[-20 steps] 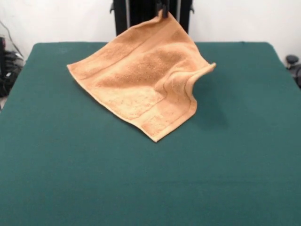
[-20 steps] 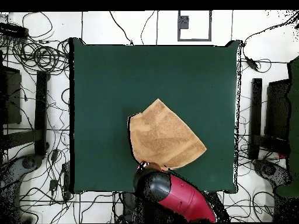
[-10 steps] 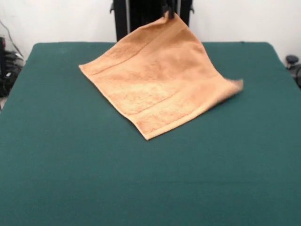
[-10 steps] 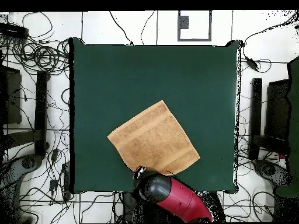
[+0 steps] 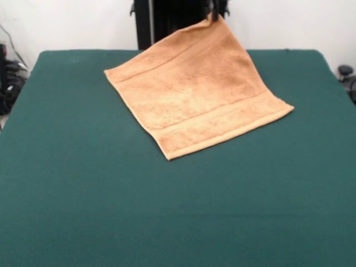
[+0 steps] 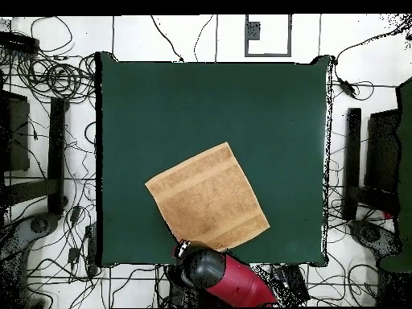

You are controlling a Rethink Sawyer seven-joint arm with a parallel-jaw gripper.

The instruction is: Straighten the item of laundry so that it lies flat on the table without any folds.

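Green table (image 5: 83,211) carries towel (image 5: 194,97), spread open, no folds, upper centre of frame. Top corner raised, clamped in fingers (image 5: 214,15). Left: release, lay corner flat.

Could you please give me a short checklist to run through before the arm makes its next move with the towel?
1. Folds: ok. The tan-orange terry towel is spread open with no fold showing in either view.
2. Lying flat: not ok. Its far corner is held up at the pincer.
3. Pincer open or shut: shut, on the towel's raised corner.
4. On the dark green cloth-covered table: ok; the other three corners lie inside its edges.
5. Room to lower the corner: cannot tell; the red and black arm hides the table's edge there.
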